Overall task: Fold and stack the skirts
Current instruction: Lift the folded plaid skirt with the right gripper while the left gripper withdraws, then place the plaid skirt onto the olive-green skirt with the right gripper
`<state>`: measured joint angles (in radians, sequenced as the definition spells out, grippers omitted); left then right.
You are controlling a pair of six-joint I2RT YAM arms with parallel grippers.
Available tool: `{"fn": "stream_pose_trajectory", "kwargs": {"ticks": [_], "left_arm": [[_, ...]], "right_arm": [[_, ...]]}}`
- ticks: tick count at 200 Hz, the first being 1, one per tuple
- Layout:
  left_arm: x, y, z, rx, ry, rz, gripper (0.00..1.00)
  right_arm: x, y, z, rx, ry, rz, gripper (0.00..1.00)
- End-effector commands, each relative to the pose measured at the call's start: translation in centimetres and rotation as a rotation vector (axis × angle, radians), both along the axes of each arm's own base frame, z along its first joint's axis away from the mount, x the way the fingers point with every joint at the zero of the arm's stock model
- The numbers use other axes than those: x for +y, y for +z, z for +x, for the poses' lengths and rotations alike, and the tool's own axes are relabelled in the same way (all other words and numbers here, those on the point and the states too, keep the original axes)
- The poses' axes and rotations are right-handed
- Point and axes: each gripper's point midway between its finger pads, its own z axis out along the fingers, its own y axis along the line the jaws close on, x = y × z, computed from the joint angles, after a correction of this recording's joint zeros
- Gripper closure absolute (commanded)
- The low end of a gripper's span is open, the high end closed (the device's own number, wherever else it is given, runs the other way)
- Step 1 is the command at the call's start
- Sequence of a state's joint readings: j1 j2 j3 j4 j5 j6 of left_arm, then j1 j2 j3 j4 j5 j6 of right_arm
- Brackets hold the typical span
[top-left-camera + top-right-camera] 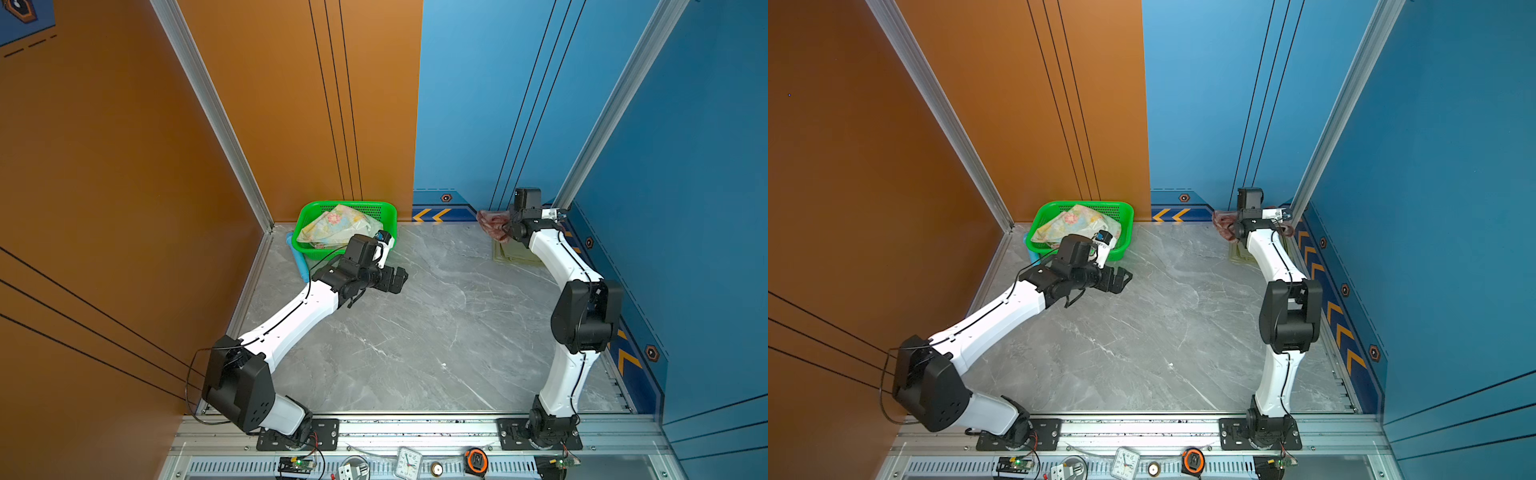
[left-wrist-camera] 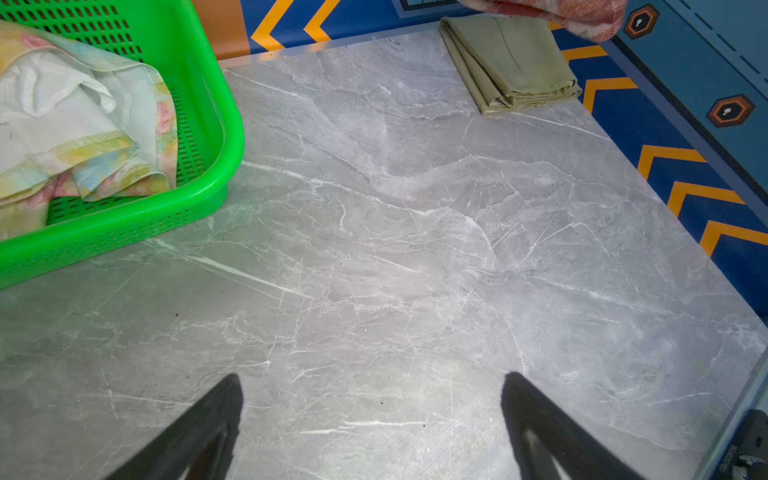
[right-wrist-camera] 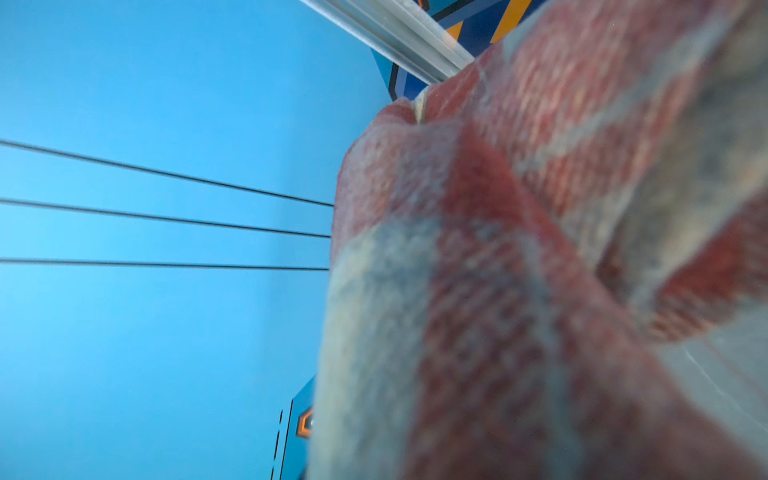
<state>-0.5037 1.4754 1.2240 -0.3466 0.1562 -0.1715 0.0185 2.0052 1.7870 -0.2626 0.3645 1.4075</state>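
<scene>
Pretty boxy setup: smooth orange wall panels (image 1: 104, 166) on the left and back, glossy blue wall panels (image 1: 685, 166) on the right, and silver aluminium corner posts (image 1: 211, 104) between them. The grey marble-look tabletop (image 1: 415, 332) meets a dark blue strip with orange chevrons (image 1: 432, 215) at the blue walls' base. Light's soft and even.

Between the spread fingers (image 2: 216, 424) of my left gripper (image 2: 372, 382) there is only bare grey marble-patterned tabletop (image 2: 395, 249), open across the middle to the far right corner. On the far left, the green plastic mesh basket (image 2: 216, 124) blocks the way, its wall close beside me and the pale floral skirt (image 2: 83, 124) heaped inside. The folded olive-green skirt (image 2: 515, 62) fills the far right corner against the blue walls (image 2: 706, 62), and the red-brown plaid skirt (image 1: 492, 224) hangs just above it.
</scene>
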Motion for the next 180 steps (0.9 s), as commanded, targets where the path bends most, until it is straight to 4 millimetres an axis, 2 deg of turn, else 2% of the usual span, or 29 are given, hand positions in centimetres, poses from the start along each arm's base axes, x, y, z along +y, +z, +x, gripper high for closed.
{"fn": "stream_pose_trajectory", "kwargs": {"ticks": [1, 8, 10, 18, 49, 86, 117, 146, 162, 180], "left_arm": [[-0.3, 0.6, 0.2, -0.030, -0.035, -0.022, 0.02], [-0.4, 0.5, 0.3, -0.028, -0.035, -0.022, 0.02], [-0.4, 0.5, 0.3, -0.027, -0.035, -0.023, 0.02], [-0.3, 0.3, 0.3, -0.025, -0.034, -0.021, 0.02], [-0.3, -0.6, 0.8, 0.001, -0.031, -0.020, 0.02], [0.0, -1.4, 1.3, 0.024, -0.019, -0.022, 0.02], [0.1, -1.8, 1.8, 0.042, -0.011, -0.030, 0.02], [0.3, -1.9, 2.4, 0.064, 0.004, -0.059, 0.02], [0.5, -2.0, 2.7, 0.078, 0.013, -0.078, 0.02], [0.8, -2.1, 2.9, 0.080, 0.027, -0.079, 0.02]], "right_arm": [[-2.5, 3.3, 1.9, -0.137, -0.084, 0.010, 1.00], [-3.0, 3.5, 2.3, -0.149, -0.093, 0.017, 1.00], [-3.1, 2.3, 2.7, -0.131, -0.096, 0.018, 1.00], [-3.6, 1.4, 3.4, -0.124, -0.103, 0.022, 1.00], [-4.9, 0.0, 6.2, -0.135, -0.108, 0.032, 1.00], [-6.1, -2.4, 8.2, -0.106, -0.122, 0.036, 1.00], [-6.1, -5.8, 7.7, -0.042, -0.131, 0.068, 1.00], [-6.1, -9.7, 5.5, 0.065, -0.148, 0.081, 1.00], [-6.1, -11.8, 4.0, 0.147, -0.149, 0.083, 0.88], [-6.1, -13.8, 1.9, 0.259, -0.145, 0.091, 0.60]]}}
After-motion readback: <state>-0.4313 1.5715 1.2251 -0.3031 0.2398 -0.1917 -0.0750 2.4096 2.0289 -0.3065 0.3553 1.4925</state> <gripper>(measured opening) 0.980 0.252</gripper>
